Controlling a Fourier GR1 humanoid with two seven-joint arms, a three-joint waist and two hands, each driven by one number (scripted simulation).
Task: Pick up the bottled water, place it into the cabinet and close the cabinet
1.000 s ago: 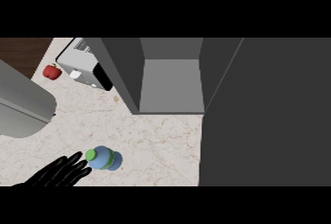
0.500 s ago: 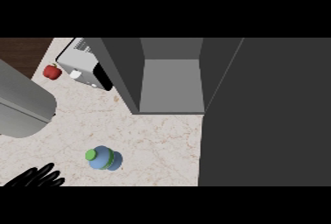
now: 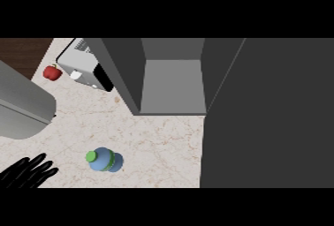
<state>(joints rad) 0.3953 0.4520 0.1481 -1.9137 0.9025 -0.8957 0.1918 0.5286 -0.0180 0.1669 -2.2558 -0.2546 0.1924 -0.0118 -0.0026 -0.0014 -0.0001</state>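
Left hand [image 3: 27, 173] edged back into view, fingers spread, bottled water [image 3: 104, 159] on speckled counter [image 3: 157, 141], cabinet [image 3: 171, 84] open

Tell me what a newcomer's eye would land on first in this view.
First the open grey cabinet at the top centre, its dark door swung out and filling the right side. Next the blue bottled water with a green cap, standing alone on the pale counter at lower left. The black left hand shows at the bottom left corner, apart from the bottle.
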